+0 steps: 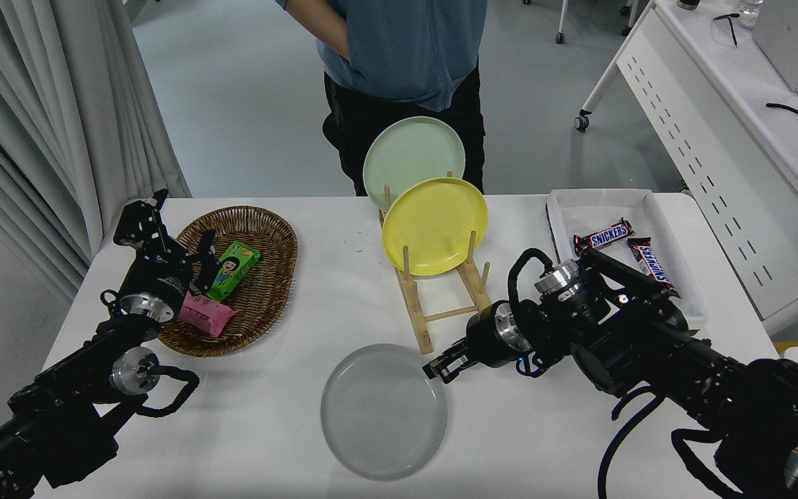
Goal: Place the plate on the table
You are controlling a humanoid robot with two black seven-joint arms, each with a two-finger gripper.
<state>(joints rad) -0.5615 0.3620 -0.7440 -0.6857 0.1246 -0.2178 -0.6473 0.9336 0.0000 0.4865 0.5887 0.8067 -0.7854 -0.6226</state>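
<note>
The light-grey plate (384,411) lay flat, face up, on the white table (288,443), the right gripper (440,365) closed on its rim

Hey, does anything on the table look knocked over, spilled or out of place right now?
Nothing stands out. The grey plate lies flat on the table, its rim in the right gripper. The yellow plate and green plate stand in the wooden rack. Snacks sit in the basket and tray.
</note>
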